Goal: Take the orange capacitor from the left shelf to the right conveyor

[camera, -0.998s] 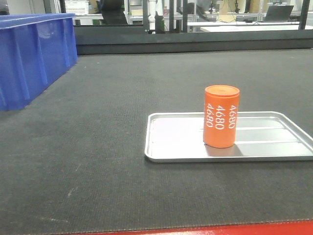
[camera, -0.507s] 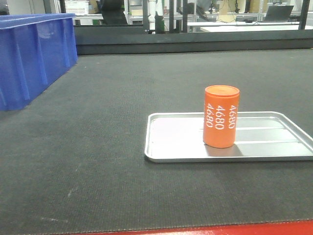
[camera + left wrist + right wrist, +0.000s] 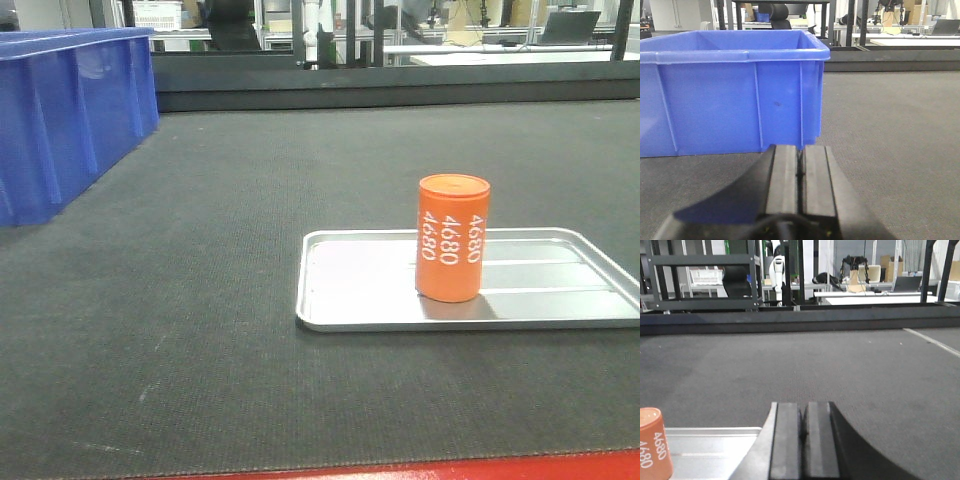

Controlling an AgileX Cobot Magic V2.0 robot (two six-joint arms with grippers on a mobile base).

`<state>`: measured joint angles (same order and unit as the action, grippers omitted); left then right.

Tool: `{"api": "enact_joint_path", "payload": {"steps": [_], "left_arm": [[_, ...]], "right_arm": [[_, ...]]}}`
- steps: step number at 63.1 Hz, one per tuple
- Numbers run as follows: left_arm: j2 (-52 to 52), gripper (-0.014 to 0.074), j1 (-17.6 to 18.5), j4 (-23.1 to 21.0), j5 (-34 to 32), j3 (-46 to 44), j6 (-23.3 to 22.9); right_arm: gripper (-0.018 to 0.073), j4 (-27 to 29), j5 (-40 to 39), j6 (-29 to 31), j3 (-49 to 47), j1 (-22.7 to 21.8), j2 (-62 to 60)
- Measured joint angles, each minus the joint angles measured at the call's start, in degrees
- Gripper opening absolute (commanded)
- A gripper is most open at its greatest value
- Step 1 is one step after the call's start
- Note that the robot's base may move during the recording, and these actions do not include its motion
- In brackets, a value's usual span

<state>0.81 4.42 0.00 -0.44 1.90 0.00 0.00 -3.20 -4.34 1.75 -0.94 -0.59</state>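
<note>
The orange capacitor (image 3: 453, 238), printed "4680", stands upright on a shallow silver tray (image 3: 360, 275) that lies on the right conveyor (image 3: 230, 200), a dark textured belt with a red front edge (image 3: 480, 469). The right wrist view catches the capacitor (image 3: 652, 442) at the lower left, apart from my right gripper (image 3: 804, 406), which is shut and empty over the tray's right end (image 3: 715, 440). My left gripper (image 3: 801, 149) is shut on nothing, low over the belt, facing a blue bin. The left shelf is out of view. Neither gripper shows in the front view.
A large blue plastic bin (image 3: 60, 110) stands on the belt at the far left, close ahead of the left gripper (image 3: 730, 100). A dark raised rail (image 3: 400, 85) bounds the belt's far side, with racks and desks behind it.
</note>
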Motion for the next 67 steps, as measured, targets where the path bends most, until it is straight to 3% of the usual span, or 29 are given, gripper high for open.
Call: {"api": "enact_joint_path", "payload": {"steps": [67], "left_arm": [[0.0, -0.0105, 0.0, 0.0, 0.0, 0.0, 0.0]], "right_arm": [[0.0053, 0.0, -0.12, -0.11, 0.0, 0.52, 0.0]]}}
